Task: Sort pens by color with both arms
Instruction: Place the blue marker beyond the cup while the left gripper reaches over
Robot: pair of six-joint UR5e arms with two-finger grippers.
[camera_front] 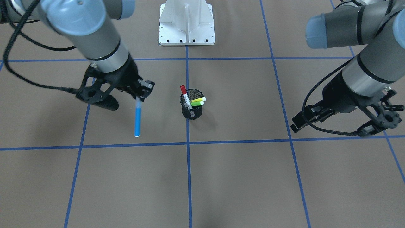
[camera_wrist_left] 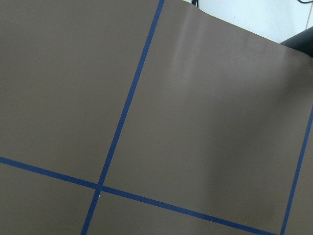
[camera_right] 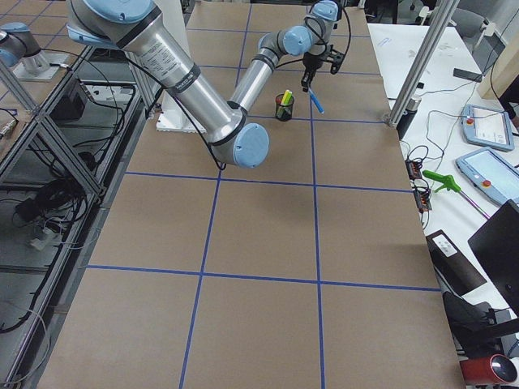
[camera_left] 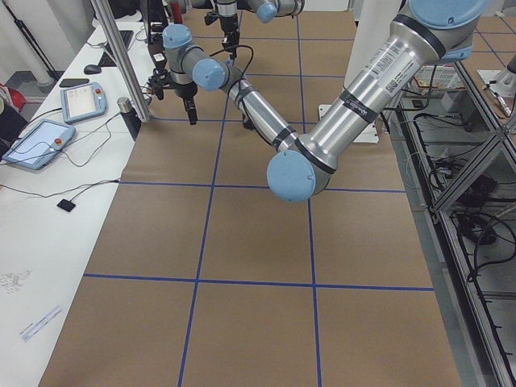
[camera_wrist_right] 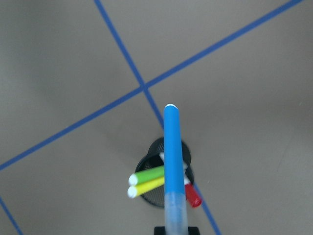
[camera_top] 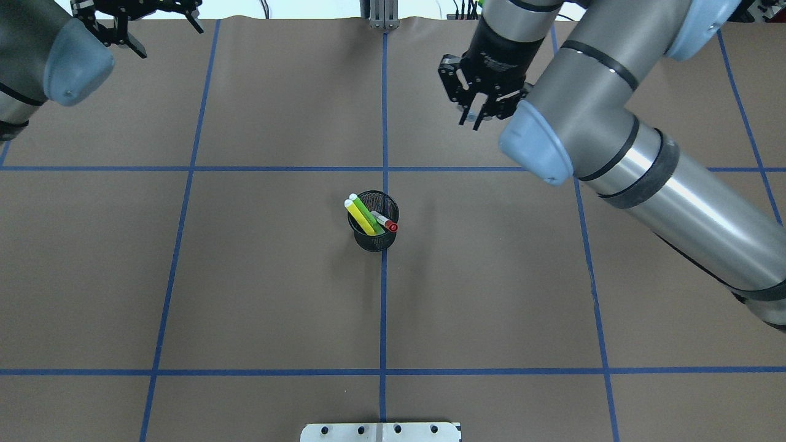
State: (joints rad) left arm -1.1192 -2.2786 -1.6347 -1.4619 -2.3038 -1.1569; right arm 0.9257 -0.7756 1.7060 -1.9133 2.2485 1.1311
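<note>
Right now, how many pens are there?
4. The blue pen hangs from the right claw. The red-capped pen, green pen and yellow pen lean in the black mesh cup, where more could hide.

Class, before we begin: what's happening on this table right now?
The right gripper is shut on the blue pen, holding it by one end, off to one side of the black mesh cup. The red-capped pen, green pen and yellow pen stand in that cup. The left gripper hangs open and empty on the cup's other side.
</note>
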